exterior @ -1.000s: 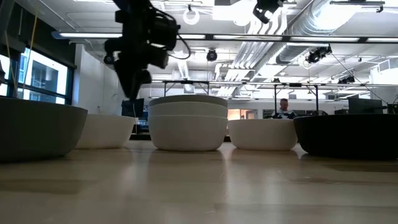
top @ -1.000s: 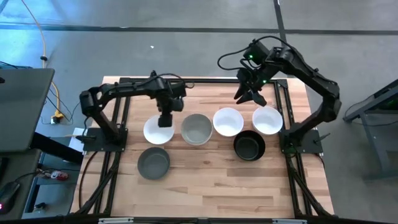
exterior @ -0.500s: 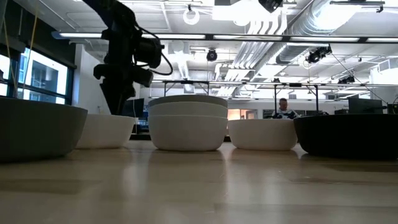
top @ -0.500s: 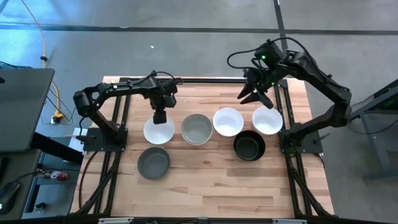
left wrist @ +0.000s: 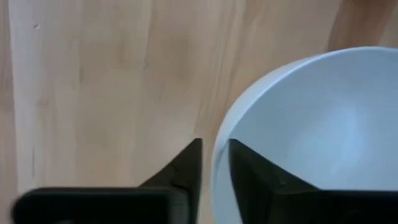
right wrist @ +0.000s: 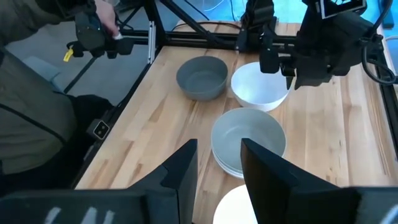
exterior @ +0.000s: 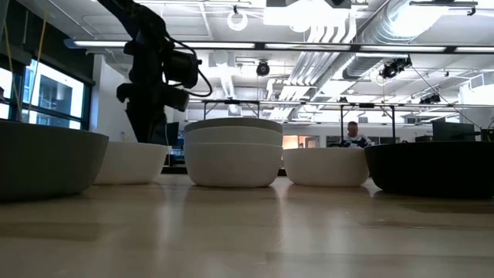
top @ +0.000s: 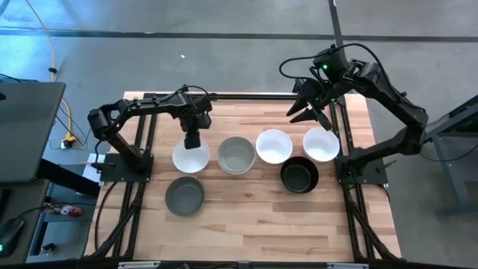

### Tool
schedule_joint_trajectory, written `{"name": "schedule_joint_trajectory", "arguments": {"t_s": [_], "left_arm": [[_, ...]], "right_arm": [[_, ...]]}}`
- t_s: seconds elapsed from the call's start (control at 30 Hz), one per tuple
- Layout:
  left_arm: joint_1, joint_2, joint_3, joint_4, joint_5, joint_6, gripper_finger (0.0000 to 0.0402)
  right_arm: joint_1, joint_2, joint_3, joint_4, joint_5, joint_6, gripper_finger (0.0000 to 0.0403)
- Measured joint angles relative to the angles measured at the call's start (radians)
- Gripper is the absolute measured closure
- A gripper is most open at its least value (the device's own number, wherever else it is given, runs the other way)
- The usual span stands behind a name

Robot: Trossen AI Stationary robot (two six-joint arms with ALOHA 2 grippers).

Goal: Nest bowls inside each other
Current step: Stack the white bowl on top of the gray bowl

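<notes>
Glossy white bowl (left wrist: pixel 311 137) on a smooth pale wooden table (left wrist: pixel 106 87); matte grey bowl (right wrist: pixel 201 77) nearby.

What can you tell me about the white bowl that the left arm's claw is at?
The white bowl is small, round, glossy, apparently ceramic, upright and empty on the wooden table, leftmost in the back row. The left claw straddles its far rim, one finger inside, one outside, not clearly squeezing. A grey bowl sits just in front of it.
</notes>
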Motion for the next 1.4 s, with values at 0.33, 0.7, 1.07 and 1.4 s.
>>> {"name": "schedule_joint_trajectory", "arguments": {"t_s": [0.33,0.7,1.07,1.4], "left_arm": [[0.0,0.0,0.0,0.006,0.029,-0.006,0.0378],[0.0,0.0,0.0,0.011,0.03,-0.027,0.0318],[-0.009,0.028,0.0,0.022,0.031,-0.045,0.0317],[-0.006,0.048,0.0,0.029,0.027,-0.038,0.0387]], "right_arm": [[0.0,0.0,0.0,-0.002,0.001,0.029,0.0291],[0.0,0.0,0.0,-0.002,0.001,0.029,0.0291],[0.0,0.0,0.0,-0.002,0.001,0.029,0.0291],[0.0,0.0,0.0,-0.002,0.001,0.029,0.0291]]}}
